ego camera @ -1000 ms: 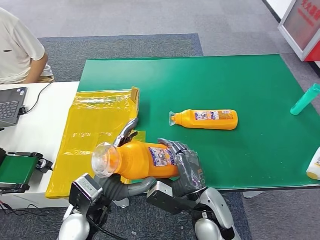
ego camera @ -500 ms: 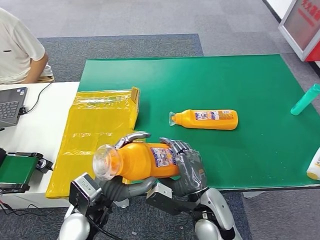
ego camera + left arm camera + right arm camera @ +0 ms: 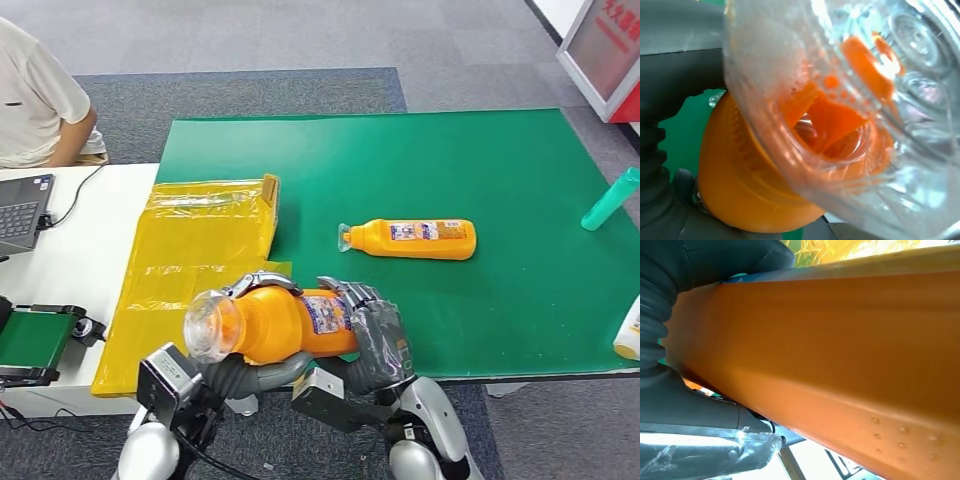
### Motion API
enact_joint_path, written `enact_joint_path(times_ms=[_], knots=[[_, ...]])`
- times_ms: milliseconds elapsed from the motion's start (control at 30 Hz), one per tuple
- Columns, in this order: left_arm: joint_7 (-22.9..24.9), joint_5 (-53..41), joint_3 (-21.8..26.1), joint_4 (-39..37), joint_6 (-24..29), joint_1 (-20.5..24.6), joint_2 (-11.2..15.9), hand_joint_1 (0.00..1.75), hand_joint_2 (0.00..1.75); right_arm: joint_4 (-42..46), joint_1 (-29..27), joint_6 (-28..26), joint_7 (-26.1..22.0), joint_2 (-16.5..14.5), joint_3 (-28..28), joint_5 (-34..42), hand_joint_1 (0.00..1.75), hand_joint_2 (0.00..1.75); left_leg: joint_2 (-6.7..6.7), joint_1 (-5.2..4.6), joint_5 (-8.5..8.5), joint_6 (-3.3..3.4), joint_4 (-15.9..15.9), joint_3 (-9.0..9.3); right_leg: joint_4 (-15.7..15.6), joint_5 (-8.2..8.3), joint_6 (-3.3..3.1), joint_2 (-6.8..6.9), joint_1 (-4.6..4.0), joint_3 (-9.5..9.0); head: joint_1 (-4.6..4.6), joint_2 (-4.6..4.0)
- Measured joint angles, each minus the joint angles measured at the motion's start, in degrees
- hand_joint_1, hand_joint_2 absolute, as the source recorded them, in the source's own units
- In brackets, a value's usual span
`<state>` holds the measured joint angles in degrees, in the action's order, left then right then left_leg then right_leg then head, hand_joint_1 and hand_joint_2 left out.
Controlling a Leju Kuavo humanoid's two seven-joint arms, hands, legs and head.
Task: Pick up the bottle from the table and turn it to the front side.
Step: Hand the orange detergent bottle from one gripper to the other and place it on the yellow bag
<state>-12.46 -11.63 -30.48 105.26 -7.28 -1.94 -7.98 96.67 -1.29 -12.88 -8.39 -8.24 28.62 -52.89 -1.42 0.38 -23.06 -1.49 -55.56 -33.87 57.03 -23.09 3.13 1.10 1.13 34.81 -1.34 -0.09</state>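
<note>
Both hands grasp the orange bottle point(image 3: 283, 322) on its side just above the table's point(image 3: 483, 170) near edge, right hand point(image 3: 377, 340) clasping the base, left hand point(image 3: 253, 330) cradling the neck, apparently to pass it from right hand to left.

Yellow bag point(image 3: 192, 245), laptop point(image 3: 23, 208), teal bottle point(image 3: 611, 199)
</note>
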Motion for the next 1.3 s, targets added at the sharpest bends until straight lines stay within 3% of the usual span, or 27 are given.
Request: enact_joint_path(times_ms=[67, 200, 333, 433, 600, 867, 967, 1100, 1300], knots=[[0.07, 0.16, -0.01, 0.0, -0.04, 0.03, -0.01, 1.75, 1.75, 0.0, -0.01, -0.02, 0.0, 0.0, 0.0, 0.1, 1.75, 1.75, 0.0, 0.0, 0.0, 0.0, 0.0, 0.0, 0.0, 0.0, 0.0, 0.0, 0.0, 0.0, 0.01, 0.0], [0.1, 0.47, 0.01, 0.0, 0.01, 0.01, -0.02, 1.75, 1.75, 0.0, -0.03, 0.23, 0.3, 0.0, 0.03, 0.34, 0.0, 1.75, 0.0, 0.0, 0.0, 0.0, 0.0, 0.0, 0.0, 0.0, 0.0, 0.0, 0.0, 0.0, -0.01, 0.0], [-0.55, -1.35, 0.47, 0.19, 2.35, -0.59, -0.12, 1.75, 1.75, 0.07, -0.05, 1.15, 2.17, 0.0, 0.0, 0.32, 0.0, 1.75, 0.0, 0.0, 0.0, 0.0, 0.0, 0.0, 0.0, 0.0, 0.0, 0.0, 0.0, 0.0, 0.0, 0.0], [-2.26, -10.73, 2.29, 1.49, 8.09, -1.69, -0.63, 1.75, 1.75, 1.44, -0.73, 1.27, 3.43, -0.01, -0.71, 0.02, 0.0, 1.75, 0.0, 0.0, 0.0, 0.0, 0.0, -0.01, 0.0, 0.0, 0.0, 0.0, 0.0, 0.01, 0.0, 0.0], [-3.25, -26.58, 8.62, 4.47, 15.59, -2.88, -2.21, 1.75, 1.75, 5.79, -1.86, 2.71, 4.55, -0.28, -3.92, -0.66, 0.0, 1.75, 0.0, 0.0, 0.0, 0.0, 0.0, -0.02, 0.0, -0.01, 0.0, 0.0, 0.0, 0.01, 0.0, -0.01], [-3.69, -42.31, 18.95, 6.18, 20.74, -3.26, -4.2, 1.75, 1.75, 11.55, -4.23, 3.97, 2.59, -1.74, -8.21, -0.86, 0.0, 1.75, 0.0, 0.0, 0.0, 0.0, 0.0, -0.01, 0.0, -0.01, 0.0, 0.0, 0.0, 0.01, 0.0, 0.0], [-1.95, -54.26, 21.08, 6.11, 23.05, -2.82, -4.38, 1.75, 1.75, 12.56, -4.57, 4.67, 1.58, -2.15, -8.69, -0.13, 0.0, 1.75, 0.0, 0.0, 0.0, 0.0, 0.0, -0.01, 0.0, -0.01, 0.0, 0.0, 0.0, 0.01, -0.01, 0.0], [2.53, -71.29, 24.06, 4.53, 22.09, -0.23, -3.97, 1.75, 1.75, 13.4, -4.58, 5.21, -0.41, -2.36, -8.76, 0.67, 0.0, 1.75, 0.0, 0.0, 0.02, -0.02, 0.0, -0.01, 0.0, 0.01, -0.02, 0.0, -0.01, 0.01, 0.0, 0.0], [7.35, -76.75, 25.92, 0.99, 17.39, 3.26, -1.82, 1.75, 1.75, 13.97, -4.48, 5.16, -1.94, -2.43, -8.54, 0.33, 0.0, 1.75, 0.0, 0.0, 0.05, -0.04, 0.0, -0.01, 0.0, 0.04, -0.04, 0.0, -0.01, 0.04, -0.01, -0.01]])
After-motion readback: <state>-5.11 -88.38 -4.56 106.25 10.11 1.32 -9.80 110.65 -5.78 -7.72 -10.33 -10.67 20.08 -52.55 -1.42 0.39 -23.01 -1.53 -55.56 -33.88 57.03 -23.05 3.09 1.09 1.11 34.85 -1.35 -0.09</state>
